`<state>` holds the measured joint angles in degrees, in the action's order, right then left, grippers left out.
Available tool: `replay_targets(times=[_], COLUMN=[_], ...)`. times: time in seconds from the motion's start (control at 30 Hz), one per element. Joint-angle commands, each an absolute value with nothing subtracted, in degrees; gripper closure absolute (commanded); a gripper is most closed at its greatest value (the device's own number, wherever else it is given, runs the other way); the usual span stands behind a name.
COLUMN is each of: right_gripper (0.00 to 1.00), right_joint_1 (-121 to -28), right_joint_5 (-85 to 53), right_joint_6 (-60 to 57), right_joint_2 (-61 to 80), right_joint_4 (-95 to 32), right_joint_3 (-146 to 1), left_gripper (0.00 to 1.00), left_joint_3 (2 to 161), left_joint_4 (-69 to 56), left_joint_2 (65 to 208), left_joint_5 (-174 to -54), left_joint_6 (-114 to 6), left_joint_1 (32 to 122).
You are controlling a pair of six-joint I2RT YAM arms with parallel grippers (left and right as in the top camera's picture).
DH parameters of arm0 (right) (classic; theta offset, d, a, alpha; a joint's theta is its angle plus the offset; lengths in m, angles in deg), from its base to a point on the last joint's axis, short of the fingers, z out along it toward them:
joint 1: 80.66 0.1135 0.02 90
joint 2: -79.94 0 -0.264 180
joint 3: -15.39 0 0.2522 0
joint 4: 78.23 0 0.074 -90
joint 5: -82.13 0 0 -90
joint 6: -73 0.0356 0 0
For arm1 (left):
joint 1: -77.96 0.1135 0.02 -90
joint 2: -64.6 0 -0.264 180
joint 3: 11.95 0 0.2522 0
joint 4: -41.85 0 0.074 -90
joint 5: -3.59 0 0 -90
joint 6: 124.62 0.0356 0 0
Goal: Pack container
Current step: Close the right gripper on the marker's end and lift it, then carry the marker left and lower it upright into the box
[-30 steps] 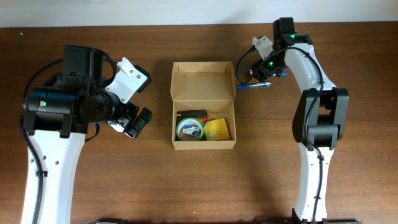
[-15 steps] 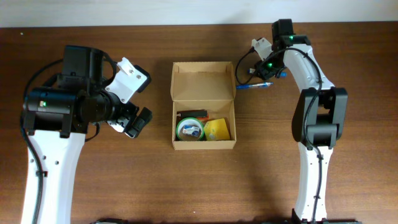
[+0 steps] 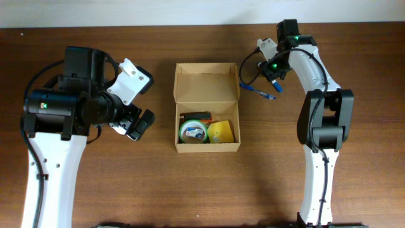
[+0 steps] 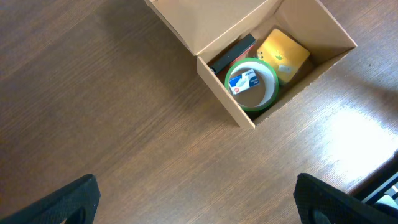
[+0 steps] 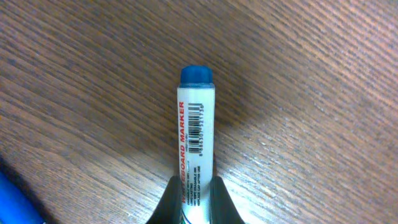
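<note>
The container (image 3: 206,88), an open tan cardboard box with its flap lid laid back, sits at mid-table and holds a green tape roll (image 3: 193,131), a yellow pad (image 3: 221,132) and a black item (image 3: 197,116). In the left wrist view the container (image 4: 225,101) lies ahead, well beyond the fingers. My left gripper (image 3: 135,124) hangs open to the left of the box, with nothing between its fingers (image 4: 69,200). At the back right, my right gripper (image 3: 276,80) is shut on a white whiteboard marker (image 5: 196,130) with a blue cap, just above the table.
A blue pen (image 3: 257,92) lies slanted on the wood between the box and my right gripper; its edge shows as the blue pen (image 5: 13,198) in the right wrist view. The table's back edge meets a white wall behind the right arm.
My right gripper has closed onto the whiteboard marker. The blue pen has swung from nearly level to slanted. The left arm has not moved.
</note>
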<state>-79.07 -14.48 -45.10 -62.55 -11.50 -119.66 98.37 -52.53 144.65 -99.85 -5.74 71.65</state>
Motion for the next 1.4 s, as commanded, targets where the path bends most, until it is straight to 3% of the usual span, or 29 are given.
replay_targets(times=[0.0, 0.63, 1.03, 1.37], right_gripper=[0.96, 0.96, 0.96, 0.96], right_joint_1=[-78.7, -78.7, -74.9, -64.8], right_joint_5=[-15.0, -18.0, -18.7, -18.9], right_joint_6=[-40.7, -30.0, -30.3, -40.8], right_joint_2=[-63.7, -46.3, -32.4, -31.1], right_joint_4=[-10.9, -7.6, -5.3, 4.7], right_joint_3=[-120.6, -121.1, -121.1, -121.1], left_gripper=[0.0, 0.0, 0.0, 0.0], left_joint_3=[99.2, 99.2, 99.2, 99.2], left_joint_4=[-52.5, -52.5, -52.5, -52.5], left_joint_2=[144.4, 144.4, 144.4, 144.4], left_joint_5=[-100.1, -100.1, -100.1, -100.1], left_joint_6=[-5.0, -5.0, -5.0, -5.0], left_joint_1=[71.7, 71.7, 71.7, 71.7])
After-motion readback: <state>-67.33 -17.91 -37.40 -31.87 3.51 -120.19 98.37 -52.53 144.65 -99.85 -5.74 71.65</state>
